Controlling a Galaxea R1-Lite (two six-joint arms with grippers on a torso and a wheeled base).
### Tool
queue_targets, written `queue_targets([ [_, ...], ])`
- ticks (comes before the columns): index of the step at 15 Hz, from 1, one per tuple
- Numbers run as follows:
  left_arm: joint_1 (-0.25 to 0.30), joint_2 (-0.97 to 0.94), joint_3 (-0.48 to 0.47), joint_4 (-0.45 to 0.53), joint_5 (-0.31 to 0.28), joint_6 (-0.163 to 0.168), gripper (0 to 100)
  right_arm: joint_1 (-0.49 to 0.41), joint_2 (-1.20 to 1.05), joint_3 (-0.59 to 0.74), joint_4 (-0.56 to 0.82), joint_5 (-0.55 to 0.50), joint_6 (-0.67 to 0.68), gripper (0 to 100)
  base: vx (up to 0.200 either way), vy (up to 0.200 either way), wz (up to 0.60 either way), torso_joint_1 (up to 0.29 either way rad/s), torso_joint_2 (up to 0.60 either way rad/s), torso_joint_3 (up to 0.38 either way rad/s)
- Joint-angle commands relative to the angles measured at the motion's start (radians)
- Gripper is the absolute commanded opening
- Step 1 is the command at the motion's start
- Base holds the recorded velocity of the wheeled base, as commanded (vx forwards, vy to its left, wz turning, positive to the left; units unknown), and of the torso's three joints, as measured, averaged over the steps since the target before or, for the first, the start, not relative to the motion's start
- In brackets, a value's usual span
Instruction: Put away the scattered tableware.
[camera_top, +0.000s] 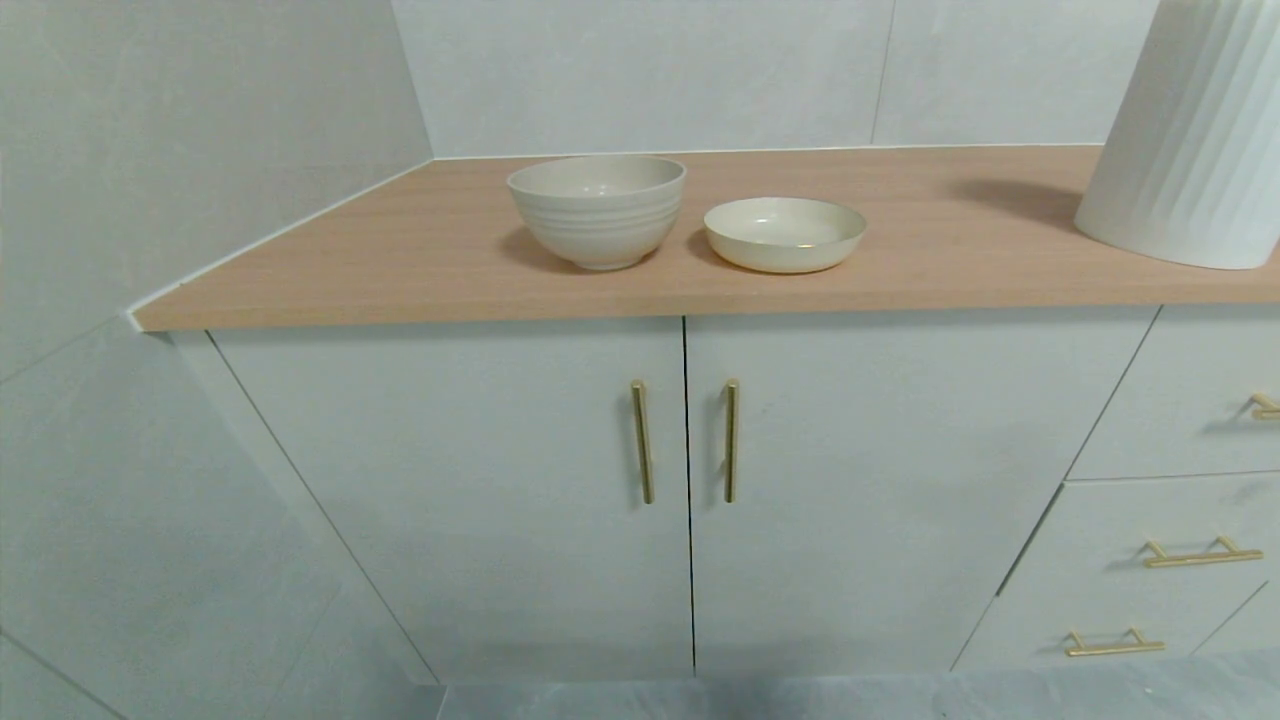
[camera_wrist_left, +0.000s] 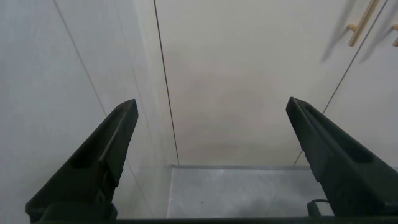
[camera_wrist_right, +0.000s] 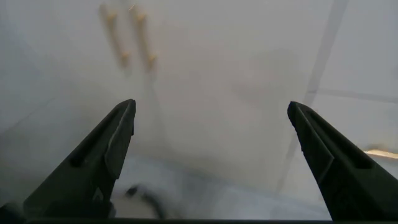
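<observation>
A deep cream ribbed bowl (camera_top: 597, 208) stands on the wooden countertop (camera_top: 380, 265). Right beside it, close but apart, sits a shallow cream dish (camera_top: 784, 233) with a gold rim. My left gripper (camera_wrist_left: 211, 111) hangs low in front of the white cabinet front, open, with nothing between its fingers. My right gripper (camera_wrist_right: 211, 112) is also open and empty, facing the cabinet doors low down.
Below the counter are two shut white cabinet doors with gold bar handles (camera_top: 642, 441) (camera_top: 731, 440). Drawers with gold handles (camera_top: 1202, 553) are at the right. A tall white ribbed vessel (camera_top: 1190, 140) stands on the counter's right end. A tiled wall closes the left side.
</observation>
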Motion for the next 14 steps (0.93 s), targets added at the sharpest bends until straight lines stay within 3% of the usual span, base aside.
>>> queue_targets([
  [1,0.000,0.002,0.000,0.000,0.000,-0.001,100,0.010,0.303,-0.033,-0.005,0.128,0.004,100,0.000,0.000,0.00,0.000,0.00,0.000],
  [2,0.000,0.000,0.000,0.000,0.000,-0.002,100,0.018,0.342,-0.035,-0.008,0.143,0.003,100,0.000,0.000,0.00,0.000,0.00,0.000],
  [6,0.000,0.000,0.000,0.000,0.000,0.002,100,0.245,0.667,-0.114,-0.074,0.146,-0.028,100,0.000,0.000,0.00,0.000,0.00,0.000],
  [14,0.000,0.000,0.000,0.000,0.000,0.002,100,0.480,1.343,-0.340,-0.641,0.070,-0.023,100,0.000,0.000,0.00,0.000,0.00,0.000],
])
